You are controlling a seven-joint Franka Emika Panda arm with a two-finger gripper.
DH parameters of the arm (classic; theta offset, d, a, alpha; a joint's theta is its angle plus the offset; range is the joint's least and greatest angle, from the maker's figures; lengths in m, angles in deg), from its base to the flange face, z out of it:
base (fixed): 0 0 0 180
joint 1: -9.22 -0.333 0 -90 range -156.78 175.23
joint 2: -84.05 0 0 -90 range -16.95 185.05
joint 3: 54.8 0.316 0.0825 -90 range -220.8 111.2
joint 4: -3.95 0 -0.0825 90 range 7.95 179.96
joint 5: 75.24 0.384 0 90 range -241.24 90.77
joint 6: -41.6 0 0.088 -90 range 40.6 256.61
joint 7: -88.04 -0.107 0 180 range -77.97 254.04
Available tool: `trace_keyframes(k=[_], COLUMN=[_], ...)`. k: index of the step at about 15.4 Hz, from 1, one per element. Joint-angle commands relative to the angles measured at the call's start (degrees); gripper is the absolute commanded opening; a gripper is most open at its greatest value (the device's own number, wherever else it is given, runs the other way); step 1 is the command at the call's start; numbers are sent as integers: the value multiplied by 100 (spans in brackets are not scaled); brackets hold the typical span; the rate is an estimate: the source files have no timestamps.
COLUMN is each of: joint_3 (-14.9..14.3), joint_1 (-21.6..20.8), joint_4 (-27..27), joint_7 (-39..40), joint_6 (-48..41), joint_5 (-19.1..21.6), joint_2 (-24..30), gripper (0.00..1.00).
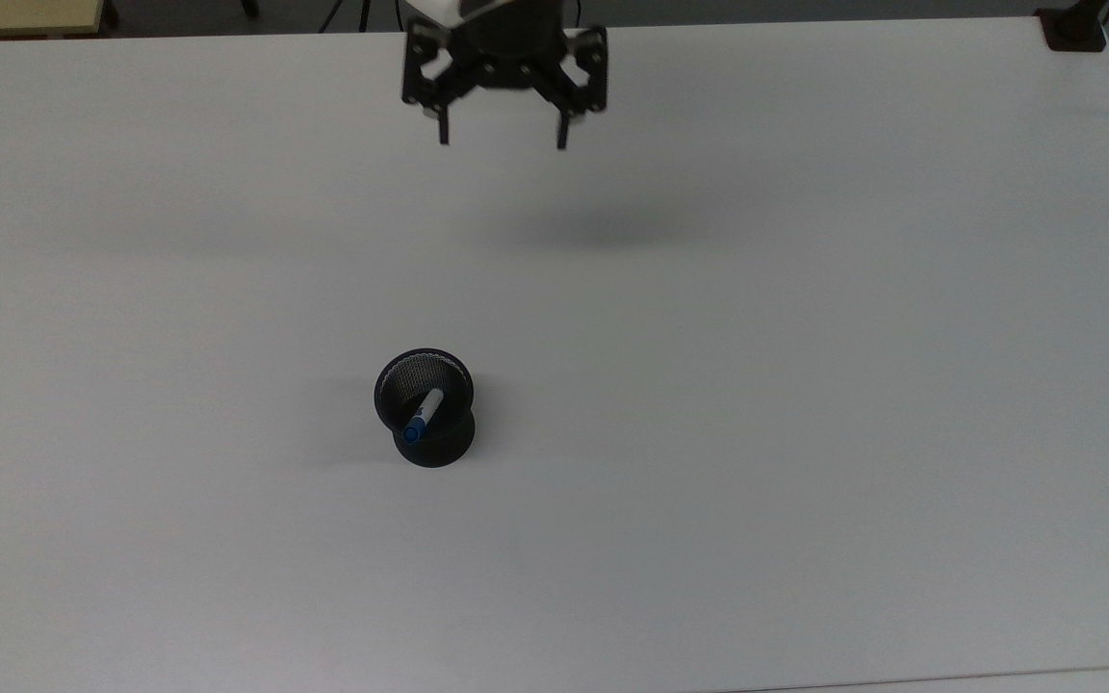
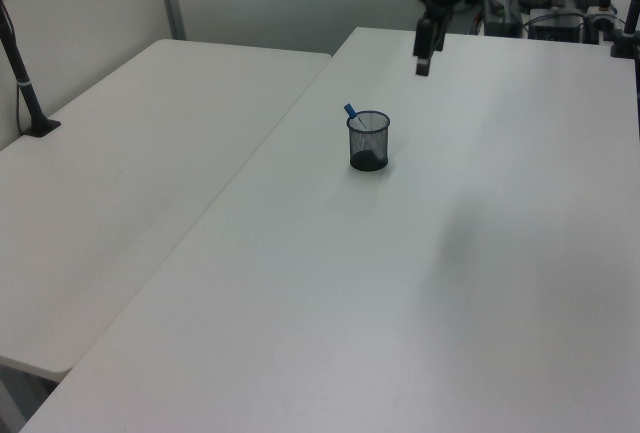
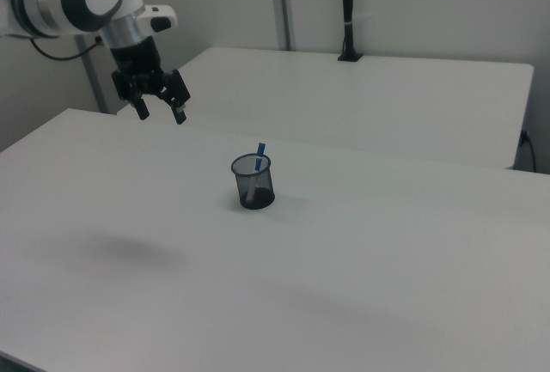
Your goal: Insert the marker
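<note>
The marker (image 1: 423, 414), white with a blue end, stands leaning inside the black mesh cup (image 1: 425, 408) on the white table. Its blue tip pokes above the cup's rim in the left view (image 2: 350, 111) and the right view (image 3: 260, 150). The cup (image 2: 368, 141) (image 3: 253, 181) is upright. My gripper (image 1: 502, 142) hangs open and empty high above the table, far from the cup toward the top view's upper edge. It sits near the top of the left view (image 2: 423, 63) and at the right view's upper left (image 3: 161, 115).
A second white table (image 2: 130, 143) adjoins this one on the left view's left. A black clamp post (image 3: 347, 11) stands on the far table in the right view. Cables and equipment (image 2: 560, 3) lie at the left view's far right end.
</note>
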Motion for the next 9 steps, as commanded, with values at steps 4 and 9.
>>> trace_keyframes(k=[4, 9], joint_3=[662, 662], joint_1=[1043, 990], joint_4=[594, 559], joint_7=[380, 371], joint_6=[-622, -718], joint_5=[183, 43], joint_2=[781, 729], gripper=[100, 100])
